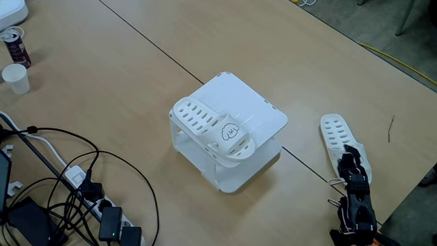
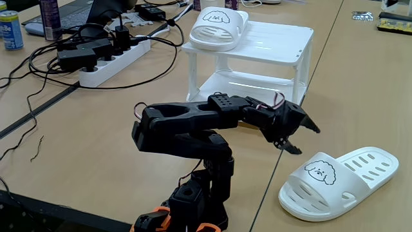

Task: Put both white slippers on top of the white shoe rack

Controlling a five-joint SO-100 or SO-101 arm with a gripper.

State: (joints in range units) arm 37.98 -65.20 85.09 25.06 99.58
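Observation:
One white slipper (image 1: 208,126) lies on top of the white shoe rack (image 1: 256,102), near its left edge in a fixed view. It is also seen from the front (image 2: 215,26) on the rack top (image 2: 277,42). The other white slipper (image 1: 336,135) rests on the table to the right of the rack, cartoon strap (image 2: 338,180) towards the arm. My gripper (image 2: 309,142) hangs open just above and left of this slipper's strap, holding nothing. From above, the gripper (image 1: 352,156) covers the strap end.
A power strip (image 2: 109,61) with tangled black cables (image 1: 82,184) lies left of the rack. A paper cup (image 1: 17,78) and a can (image 1: 15,44) stand at the far left. The table edge (image 1: 410,198) runs close to the arm base.

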